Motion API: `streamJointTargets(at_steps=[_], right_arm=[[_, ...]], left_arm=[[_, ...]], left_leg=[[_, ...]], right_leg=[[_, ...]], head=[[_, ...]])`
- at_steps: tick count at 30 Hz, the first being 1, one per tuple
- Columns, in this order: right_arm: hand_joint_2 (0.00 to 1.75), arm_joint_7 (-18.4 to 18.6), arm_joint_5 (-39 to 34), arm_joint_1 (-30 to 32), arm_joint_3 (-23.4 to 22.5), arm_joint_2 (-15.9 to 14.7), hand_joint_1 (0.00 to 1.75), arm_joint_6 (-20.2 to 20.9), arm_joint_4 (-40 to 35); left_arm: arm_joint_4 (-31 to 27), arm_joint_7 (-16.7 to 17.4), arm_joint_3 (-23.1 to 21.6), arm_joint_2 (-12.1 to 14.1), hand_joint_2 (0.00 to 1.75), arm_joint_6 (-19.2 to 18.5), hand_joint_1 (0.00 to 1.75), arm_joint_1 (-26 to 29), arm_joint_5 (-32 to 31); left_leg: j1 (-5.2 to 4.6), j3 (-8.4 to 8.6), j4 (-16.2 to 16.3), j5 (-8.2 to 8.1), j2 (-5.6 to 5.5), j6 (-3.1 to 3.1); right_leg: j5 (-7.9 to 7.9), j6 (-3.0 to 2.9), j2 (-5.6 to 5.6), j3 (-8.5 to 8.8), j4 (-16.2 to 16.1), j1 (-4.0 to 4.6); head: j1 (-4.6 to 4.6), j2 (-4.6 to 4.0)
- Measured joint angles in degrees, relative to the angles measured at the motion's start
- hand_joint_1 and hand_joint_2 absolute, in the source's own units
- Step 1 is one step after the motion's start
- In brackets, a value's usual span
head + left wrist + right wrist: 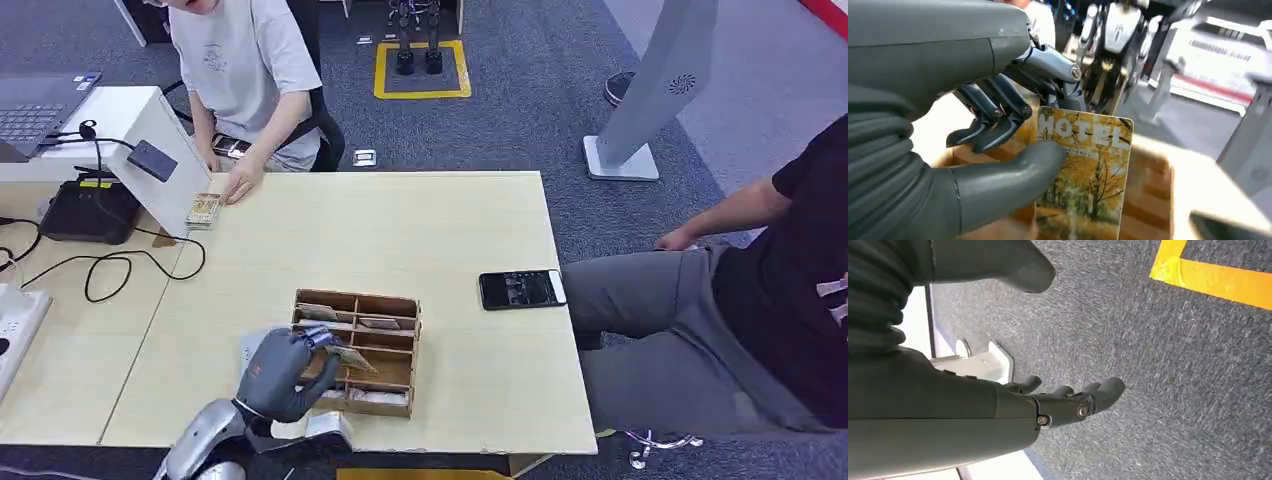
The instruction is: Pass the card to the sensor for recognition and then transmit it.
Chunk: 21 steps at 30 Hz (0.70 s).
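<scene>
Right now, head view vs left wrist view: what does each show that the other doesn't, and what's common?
Head view only: the whole table, the phone lying near its right edge, the black sensor on the white stand at far left, a small stack of cards under a seated person's hand, and a second person at the right. Left wrist view only: the card's face, an autumn-tree picture with HOTEL printed across it, and the thumb pressing on it. Both: the left hand holding the card over the wooden card box.

Even, bright overhead light gave the table (400,230) soft, faint shadows. The left wrist view's background was blurred and washed out; the card (1083,170) stayed fairly sharp.
</scene>
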Motion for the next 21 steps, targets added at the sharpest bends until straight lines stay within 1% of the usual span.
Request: streamJointTargets(at_steps=[2,4,6,10,12,14,16,17,19,21], right_arm=[[1.75,-0.3,-0.1,0.0,-0.3,0.0,0.00,0.0,0.0],[1.75,-0.4,-0.1,-0.1,-0.5,0.0,0.00,0.0,0.0],[1.75,-0.5,-0.1,-0.1,-0.7,0.0,0.00,0.0,0.0],[1.75,-0.6,-0.2,-0.2,-0.8,0.0,0.00,0.0,0.0],[1.75,-0.6,-0.2,-0.2,-0.8,0.0,0.00,0.2,0.0],[1.75,-0.1,0.1,-0.3,-0.8,0.0,0.00,0.5,0.0],[1.75,0.0,0.3,-0.4,-0.8,0.0,0.00,0.6,0.0],[1.75,-0.1,0.3,-0.4,-0.8,0.0,0.00,0.6,0.0],[1.75,-0.3,0.3,-0.8,-0.7,0.1,0.00,0.3,0.0],[1.75,-0.2,0.3,-1.4,-0.4,0.1,0.00,0.2,0.0]], left_arm=[[-4.0,-0.6,2.1,2.5,1.75,-1.9,1.75,-1.4,3.1],[-6.8,-0.6,3.8,4.4,1.75,-2.9,1.75,-2.4,4.2],[-9.0,-0.6,4.9,5.7,1.75,-3.2,1.75,-2.6,4.3],[-11.3,-1.2,5.8,7.3,1.75,-2.8,1.75,-2.8,4.6],[-13.1,-1.3,6.8,9.4,1.75,-2.9,1.75,-3.8,6.8],[-14.4,0.1,8.6,10.9,1.75,-3.9,1.75,-5.4,7.0],[-14.1,2.5,9.9,11.1,1.75,-4.5,1.75,-7.6,4.6],[-12.9,3.7,10.2,10.9,1.75,-4.2,1.75,-9.2,2.2],[-7.6,6.4,10.1,9.1,1.75,-2.0,1.75,-13.5,-4.2],[0.3,9.2,10.1,7.0,1.75,2.0,1.75,-18.4,-10.0]], left_leg=[[0.01,0.00,0.0,0.00,-0.01,-0.01],[0.01,0.01,0.0,0.00,0.00,-0.01],[0.00,0.01,0.0,0.00,0.00,-0.01],[-0.02,-0.01,0.0,0.00,0.01,0.00],[-0.03,-0.01,0.0,0.00,0.00,0.00],[-0.03,0.00,0.0,0.00,-0.03,0.00],[-0.02,0.00,0.0,0.01,-0.05,0.01],[-0.03,0.00,0.0,0.02,-0.05,0.02],[-0.04,-0.01,0.0,0.12,-0.14,0.05],[-0.04,-0.02,0.0,0.23,-0.16,0.00]], right_leg=[[0.01,-0.01,0.00,0.01,0.0,0.01],[0.01,-0.01,0.01,0.01,0.0,0.01],[0.01,-0.01,0.01,0.01,0.0,0.02],[0.00,-0.01,0.02,0.00,0.0,0.01],[0.00,-0.01,0.01,0.00,0.0,0.01],[0.00,0.00,-0.03,-0.01,0.0,0.01],[0.01,-0.01,-0.06,-0.02,0.0,0.01],[0.01,-0.01,-0.07,-0.01,0.0,0.01],[0.04,0.00,-0.17,0.02,0.0,0.00],[0.19,-0.07,-0.16,-0.02,0.0,0.00]], head=[[-0.02,0.00],[-0.04,0.00],[-0.04,0.00],[-0.02,0.00],[-0.02,0.00],[-0.02,0.00],[-0.02,0.00],[-0.04,0.00],[-0.02,0.00],[-0.02,0.00]])
